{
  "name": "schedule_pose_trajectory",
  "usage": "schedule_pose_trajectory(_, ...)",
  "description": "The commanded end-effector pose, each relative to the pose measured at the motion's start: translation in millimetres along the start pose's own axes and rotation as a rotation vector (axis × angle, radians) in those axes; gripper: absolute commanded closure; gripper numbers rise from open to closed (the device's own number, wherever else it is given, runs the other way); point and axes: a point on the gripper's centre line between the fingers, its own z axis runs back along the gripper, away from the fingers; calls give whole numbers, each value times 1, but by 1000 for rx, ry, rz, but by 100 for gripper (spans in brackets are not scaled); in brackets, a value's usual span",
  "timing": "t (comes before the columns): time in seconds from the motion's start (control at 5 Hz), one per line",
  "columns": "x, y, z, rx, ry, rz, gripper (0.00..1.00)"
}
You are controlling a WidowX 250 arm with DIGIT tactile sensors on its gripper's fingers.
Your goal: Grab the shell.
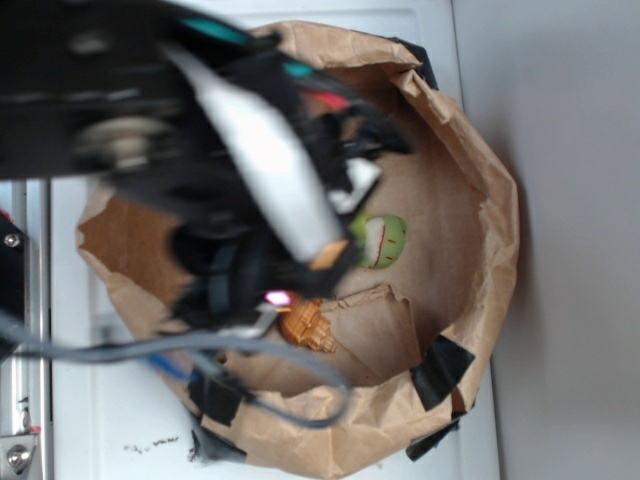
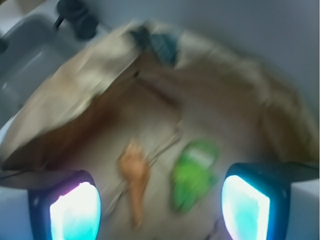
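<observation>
Crumpled matt brown paper enclosure [image 1: 470, 160], ridged orange shell [image 2: 134, 175], fuzzy green plush [image 2: 195, 172]

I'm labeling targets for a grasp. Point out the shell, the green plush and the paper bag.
shell [image 2: 135, 175]: wrist view, on its wide upper body.
green plush [image 2: 194, 172]: wrist view, mid-body.
paper bag [image 1: 490, 200]: exterior view, right rim.

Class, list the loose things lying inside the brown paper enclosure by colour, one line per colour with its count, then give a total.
Orange-tan: 1, the shell
Green: 1, the plush toy
Total: 2
Both lie on the floor of the paper enclosure; the arm hides part of it in the exterior view.
</observation>
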Motion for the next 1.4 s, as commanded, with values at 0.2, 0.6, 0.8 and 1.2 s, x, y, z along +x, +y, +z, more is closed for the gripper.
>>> schedule_pose_trajectory(0.2,-24,-30,-84,105,97,-121,0)
schedule_pose_trajectory(0.6,-25,-41,-127,95,113,-121,0)
schedule_pose_trajectory(0.8,-30,-53,-135,100,122,-81,61)
schedule_pose_trajectory(1.2,-18,-47,-88,104,44,9,100)
